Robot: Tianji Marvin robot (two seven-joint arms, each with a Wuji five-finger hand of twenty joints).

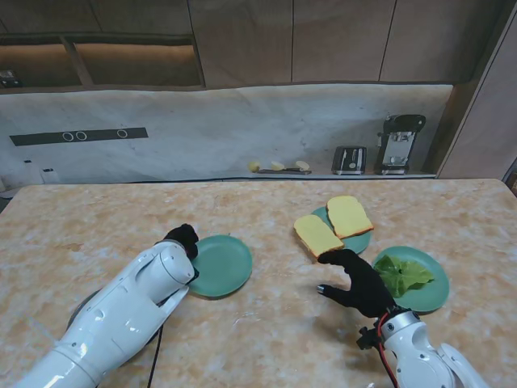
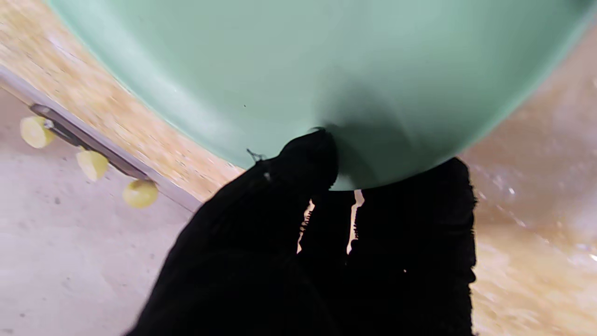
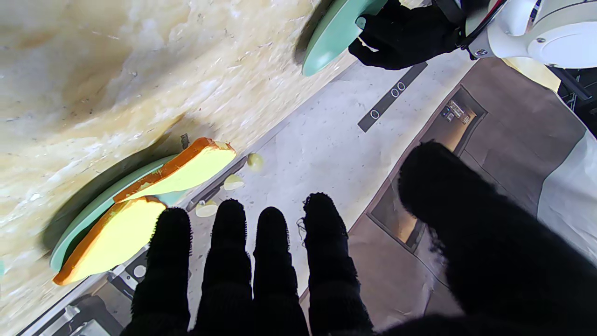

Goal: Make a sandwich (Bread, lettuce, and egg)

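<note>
A: Your left hand [image 1: 184, 239] is at the near-left rim of the empty green plate [image 1: 222, 264]. In the left wrist view the thumb sits on top of the rim and the other fingers [image 2: 415, 219] go under it, so it grips that plate.

B: And your right hand [image 1: 355, 279]?

A: It is released, holding nothing. The right wrist view shows four fingers [image 3: 273, 252] straight and a little apart, the thumb spread wide. From the stand, its fingertips reach up to the near edge of the nearer bread slice [image 1: 317, 235]; I cannot tell if they touch it.

B: Where is your bread?

A: Two slices lie on the bread plate [image 1: 356, 242], right of the middle of the surface [image 1: 258, 339]. The nearer slice overhangs that plate's left rim. The farther bread slice [image 1: 349, 215] lies just beside it on the right.

B: And the lettuce?

A: The lettuce [image 1: 401, 274] lies on a third green plate [image 1: 435, 291], to the right of your right hand and nearer to me than the bread. I cannot make out any egg from here.
</note>
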